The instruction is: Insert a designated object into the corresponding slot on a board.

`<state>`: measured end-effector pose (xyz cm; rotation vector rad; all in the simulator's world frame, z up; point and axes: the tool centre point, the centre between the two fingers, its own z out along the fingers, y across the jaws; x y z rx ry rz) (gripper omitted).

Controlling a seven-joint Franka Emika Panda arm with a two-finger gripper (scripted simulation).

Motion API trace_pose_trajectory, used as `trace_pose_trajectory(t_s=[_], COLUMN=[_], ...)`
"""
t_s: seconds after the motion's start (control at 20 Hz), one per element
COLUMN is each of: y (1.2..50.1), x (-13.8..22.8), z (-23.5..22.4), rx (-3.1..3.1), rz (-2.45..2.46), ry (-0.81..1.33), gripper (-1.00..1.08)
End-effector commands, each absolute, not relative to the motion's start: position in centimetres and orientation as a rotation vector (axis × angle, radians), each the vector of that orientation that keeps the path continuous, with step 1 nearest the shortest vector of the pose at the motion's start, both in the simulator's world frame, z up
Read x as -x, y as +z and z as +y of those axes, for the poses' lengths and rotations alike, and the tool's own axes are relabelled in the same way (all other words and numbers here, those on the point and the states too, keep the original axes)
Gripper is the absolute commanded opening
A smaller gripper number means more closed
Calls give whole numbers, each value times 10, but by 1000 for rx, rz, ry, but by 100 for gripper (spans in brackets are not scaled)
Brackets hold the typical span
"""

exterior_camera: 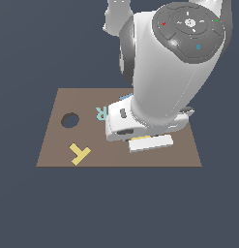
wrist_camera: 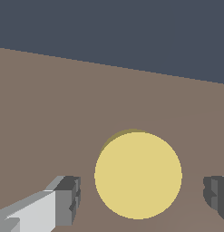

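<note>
The yellow disc [wrist_camera: 138, 175] lies flat on the brown board [wrist_camera: 50, 113], seen whole only in the wrist view. My gripper [wrist_camera: 143, 195] is open, one fingertip on each side of the disc with a gap to both. In the exterior view the arm's white hand [exterior_camera: 140, 127] sits low over the board's [exterior_camera: 58, 155] right half and hides most of the disc and the fingers. The dark round slot [exterior_camera: 70, 120] is on the board's left part, well away from the hand.
A pale-blue letter R [exterior_camera: 101, 113] lies between the slot and the hand. A yellow T-shaped piece [exterior_camera: 79, 154] sits near the board's front left corner. The arm's large body [exterior_camera: 174, 68] covers the board's far right side.
</note>
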<state>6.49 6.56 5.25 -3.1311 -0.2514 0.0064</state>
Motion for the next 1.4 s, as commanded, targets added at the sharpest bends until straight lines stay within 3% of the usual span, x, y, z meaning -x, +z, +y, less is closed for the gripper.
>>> trace_pose_trajectory(t_s=[0.0,0.7,0.75,1.35], y=[50,30,30,31], x=[-69,-70,-70,-69], z=[67,68,68,68], rx=[3131,3131,3131,3131], rz=[-258,-259,-259,-261], ry=[1,0,0,0], gripper=[100,100,-100,-100])
